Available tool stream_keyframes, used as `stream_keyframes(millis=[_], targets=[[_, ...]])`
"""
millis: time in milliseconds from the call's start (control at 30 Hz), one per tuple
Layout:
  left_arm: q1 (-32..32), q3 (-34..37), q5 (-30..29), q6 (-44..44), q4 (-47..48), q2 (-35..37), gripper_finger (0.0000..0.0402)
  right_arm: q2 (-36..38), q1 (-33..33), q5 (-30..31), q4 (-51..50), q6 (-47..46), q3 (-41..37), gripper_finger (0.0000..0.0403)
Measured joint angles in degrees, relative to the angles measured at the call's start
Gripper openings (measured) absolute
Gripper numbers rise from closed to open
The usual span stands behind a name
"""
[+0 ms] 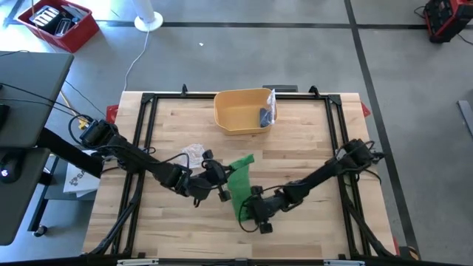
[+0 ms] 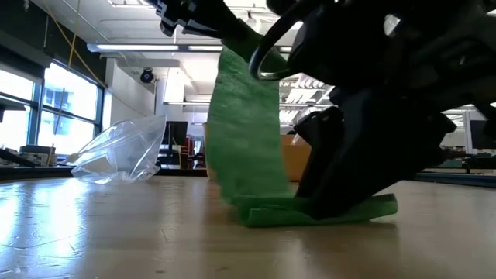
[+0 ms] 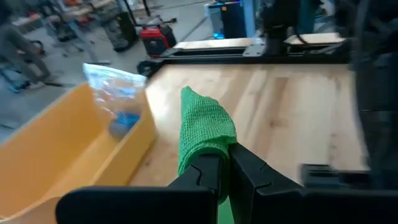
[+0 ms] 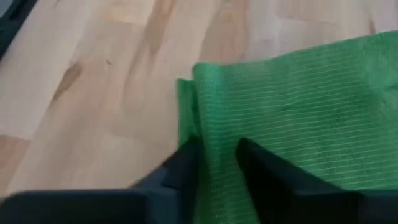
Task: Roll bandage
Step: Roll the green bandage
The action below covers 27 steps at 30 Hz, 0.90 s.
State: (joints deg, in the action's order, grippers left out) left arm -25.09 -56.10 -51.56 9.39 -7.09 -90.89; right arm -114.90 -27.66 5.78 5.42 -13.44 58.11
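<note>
**A:** Your left gripper (image 3: 224, 163) pinches the green bandage (image 1: 240, 181) at mid-table and lifts one end; the right gripper (image 4: 217, 163) pins the other end to the table (image 1: 310, 140). Pull harder and the mesh could slip out.

**B:** And its axis?

**A:** It rises steeply from the tabletop toward the yellow bin (image 1: 240, 114).

No readable text, label, brand, number or sign appears in any view; nothing legible on the bench or beyond it.
</note>
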Motion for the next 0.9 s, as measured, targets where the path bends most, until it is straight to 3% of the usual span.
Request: stream_keyframes(millis=[100, 400, 533, 700, 900], targets=[[0.7, 0.0, -3.4, 0.5, 1.6, 0.0, 0.0006, 0.2, -2.1, 0.8, 0.0, 0.3, 0.0, 0.0020], [4.2, 4.9, -4.3, 2.0, -4.2, 0.8, 0.0005, 1.1, -14.8, -2.2, 4.2, -13.5, -0.5, 0.0003], [6.0, 11.4, -4.1, 0.1, -17.1, 2.6, 0.0005, 1.8, -21.4, 1.6, 5.1, -20.5, 0.3, 0.0001], [9.0, 21.5, 0.9, -0.9, -42.4, 3.9, 0.0005, 1.9, -26.7, 6.3, 5.1, -26.9, 4.1, 0.0001], [12.6, 33.0, 3.9, 4.2, -69.1, 3.8, 0.0005, 1.7, -30.3, 9.1, -0.1, -31.9, 10.1, 0.0000]])
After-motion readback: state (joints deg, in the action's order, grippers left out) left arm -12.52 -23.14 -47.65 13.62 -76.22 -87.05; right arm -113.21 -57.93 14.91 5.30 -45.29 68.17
